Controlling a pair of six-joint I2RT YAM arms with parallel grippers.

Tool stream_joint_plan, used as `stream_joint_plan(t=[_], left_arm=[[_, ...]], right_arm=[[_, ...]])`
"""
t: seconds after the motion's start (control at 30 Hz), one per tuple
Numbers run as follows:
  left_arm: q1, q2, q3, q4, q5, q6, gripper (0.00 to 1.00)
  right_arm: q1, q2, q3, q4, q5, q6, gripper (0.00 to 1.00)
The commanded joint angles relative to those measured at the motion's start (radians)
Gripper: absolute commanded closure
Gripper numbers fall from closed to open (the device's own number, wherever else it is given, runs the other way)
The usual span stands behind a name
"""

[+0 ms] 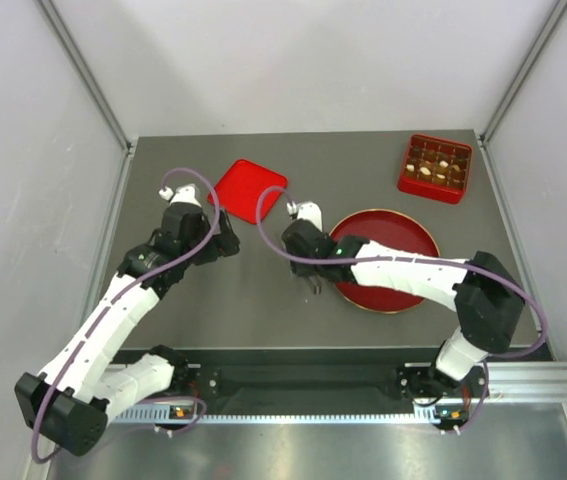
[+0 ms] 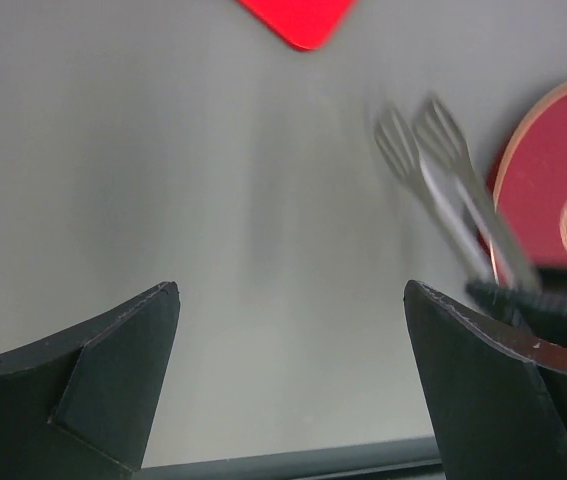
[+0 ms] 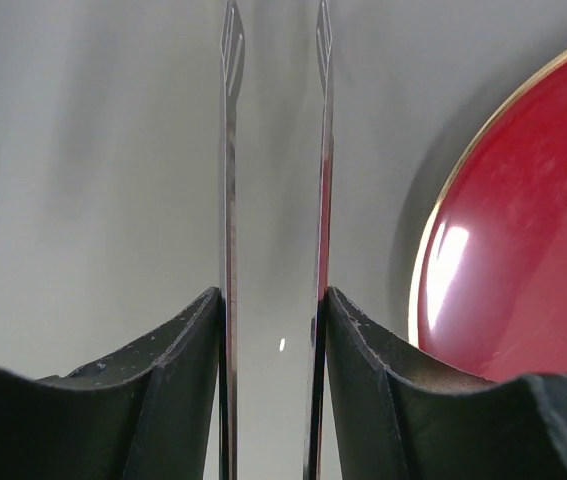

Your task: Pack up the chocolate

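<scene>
Chocolate pieces (image 1: 426,171) sit in a compartmented red box (image 1: 429,190), well beyond both grippers. Right gripper (image 3: 273,300) clenches grey tongs (image 3: 228,150), whose tips jut ahead of its jaws, with a red plate (image 3: 523,250) just beside. Left gripper (image 2: 291,290) gapes wide, holding nothing.

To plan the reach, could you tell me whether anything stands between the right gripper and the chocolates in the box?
Only the flat red plate lies between the right gripper, shut on the tongs, and the chocolates in the box.
</scene>
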Motion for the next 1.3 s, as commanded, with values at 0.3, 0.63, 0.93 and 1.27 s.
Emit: stream_joint_plan(t=[0.3, 0.63, 0.93, 1.27], left_arm=[[0.288, 0.042, 0.011, 0.061, 0.248, -0.088, 0.01], [0.289, 0.057, -0.045, 0.109, 0.208, -0.091, 0.01], [0.3, 0.099, -0.078, 0.147, 0.216, -0.119, 0.01], [0.303, 0.141, -0.084, 0.186, 0.208, -0.134, 0.01]], right_arm=[[0.163, 0.121, -0.118, 0.226, 0.231, 0.19, 0.53], [0.195, 0.221, -0.064, 0.218, 0.248, 0.32, 0.5], [0.195, 0.313, 0.017, 0.189, 0.242, 0.411, 0.48], [0.197, 0.355, 0.075, 0.192, 0.221, 0.415, 0.37]])
